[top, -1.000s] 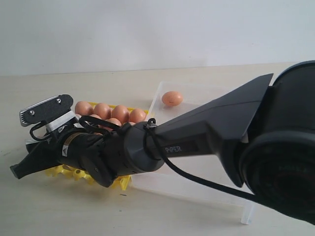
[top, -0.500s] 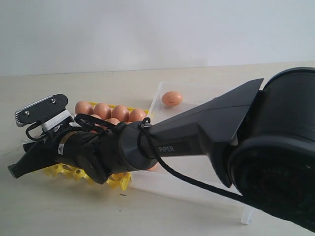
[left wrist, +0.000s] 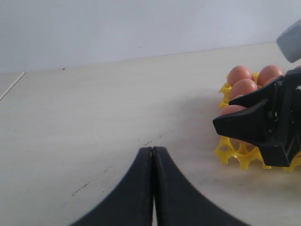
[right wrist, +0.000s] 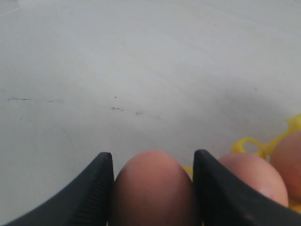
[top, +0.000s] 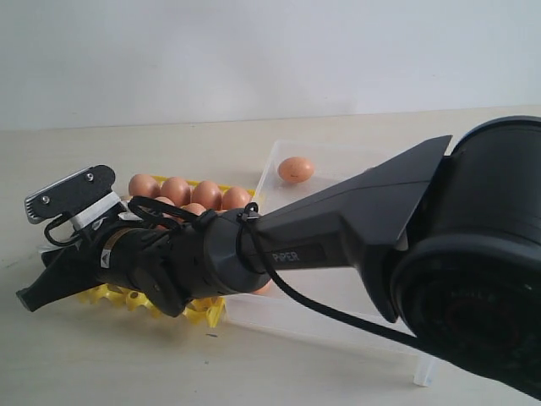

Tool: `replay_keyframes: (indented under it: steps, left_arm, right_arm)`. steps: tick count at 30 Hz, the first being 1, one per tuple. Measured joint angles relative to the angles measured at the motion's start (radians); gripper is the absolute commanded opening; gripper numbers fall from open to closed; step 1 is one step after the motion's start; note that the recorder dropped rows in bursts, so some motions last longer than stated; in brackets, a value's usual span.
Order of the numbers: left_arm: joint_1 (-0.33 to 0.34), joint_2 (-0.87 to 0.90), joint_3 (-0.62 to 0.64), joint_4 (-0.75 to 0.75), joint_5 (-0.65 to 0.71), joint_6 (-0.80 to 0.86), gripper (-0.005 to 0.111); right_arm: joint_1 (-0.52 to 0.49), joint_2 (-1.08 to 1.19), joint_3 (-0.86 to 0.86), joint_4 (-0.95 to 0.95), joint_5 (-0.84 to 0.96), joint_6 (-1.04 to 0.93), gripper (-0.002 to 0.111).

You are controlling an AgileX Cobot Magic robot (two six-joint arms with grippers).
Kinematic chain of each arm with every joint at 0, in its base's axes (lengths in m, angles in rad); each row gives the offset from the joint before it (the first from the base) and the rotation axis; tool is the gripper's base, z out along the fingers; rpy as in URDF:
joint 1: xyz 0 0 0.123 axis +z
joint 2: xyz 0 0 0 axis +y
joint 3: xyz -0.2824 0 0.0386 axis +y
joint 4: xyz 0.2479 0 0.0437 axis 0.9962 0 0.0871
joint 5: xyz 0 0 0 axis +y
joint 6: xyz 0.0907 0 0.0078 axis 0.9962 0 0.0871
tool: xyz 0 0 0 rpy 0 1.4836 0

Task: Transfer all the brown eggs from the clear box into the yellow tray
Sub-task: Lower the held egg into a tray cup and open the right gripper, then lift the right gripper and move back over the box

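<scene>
My right gripper is shut on a brown egg, which touches both jaws. In the exterior view that gripper reaches across to the left edge of the yellow tray. Several brown eggs sit in the tray's far cups. Two brown eggs lie in the clear box, and the arm hides most of that box. My left gripper is shut and empty, raised over the bare table left of the tray. It does not show in the exterior view.
The right arm stretches over the box and tray and blocks the near cups from sight. The right gripper appears in the left wrist view in front of the tray's eggs. Pale tabletop lies left of the tray.
My right gripper has shifted a little to the left with the egg and dipped slightly at the tray's left edge. The eggs in tray and box have not moved.
</scene>
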Motion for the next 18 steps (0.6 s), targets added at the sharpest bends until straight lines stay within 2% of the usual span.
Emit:
replay_keyframes:
  steps: [18]
  left_arm:
    - [0.000,0.000,0.000,0.000,0.000,0.000,0.000]
  right_arm:
    - [-0.006,-0.063,0.000,0.000,0.025,-0.031,0.053]
